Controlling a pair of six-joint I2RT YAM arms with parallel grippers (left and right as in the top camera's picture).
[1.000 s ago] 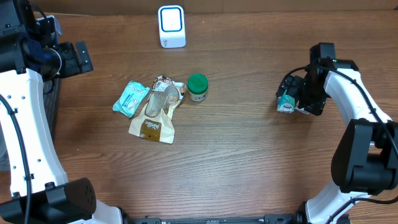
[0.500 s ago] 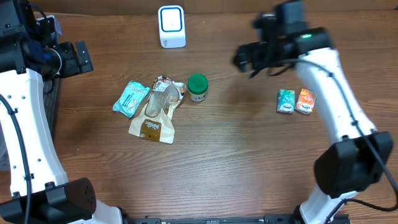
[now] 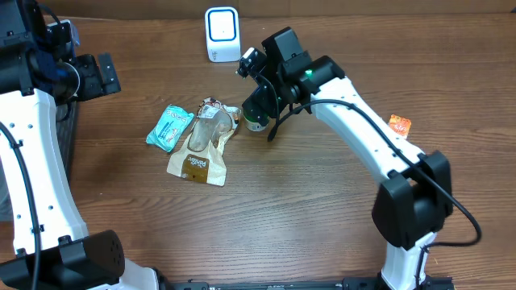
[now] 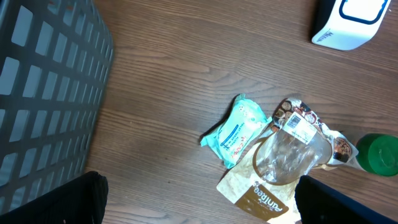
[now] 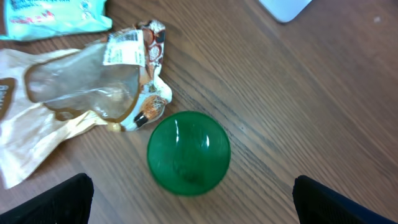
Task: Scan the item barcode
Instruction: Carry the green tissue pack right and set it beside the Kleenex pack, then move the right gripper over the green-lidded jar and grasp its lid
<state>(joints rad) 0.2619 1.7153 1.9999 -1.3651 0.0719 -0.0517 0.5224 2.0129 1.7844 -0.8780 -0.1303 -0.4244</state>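
The white barcode scanner [image 3: 222, 34] stands at the table's back edge, also seen as a white scanner [image 4: 348, 22] in the left wrist view. The items lie side by side: a green-lidded jar [image 3: 256, 114], a teal packet [image 3: 169, 127] and a brown-and-clear pouch [image 3: 201, 153]. My right gripper [image 3: 264, 84] hovers open just above the jar. In its own view the green lid [image 5: 188, 152] sits between and ahead of the wide-apart fingers, untouched. My left gripper [image 3: 90, 76] is open at the far left, holding nothing.
A dark mesh basket [image 4: 43, 93] fills the left edge beside my left arm. A small orange packet [image 3: 399, 123] lies at the right, partly behind my right arm. The pouch [image 5: 74, 93] lies directly left of the jar.
My right arm has swung from the small packets at the right, across the back of the table, to above the green-lidded jar. The left arm has stayed still.
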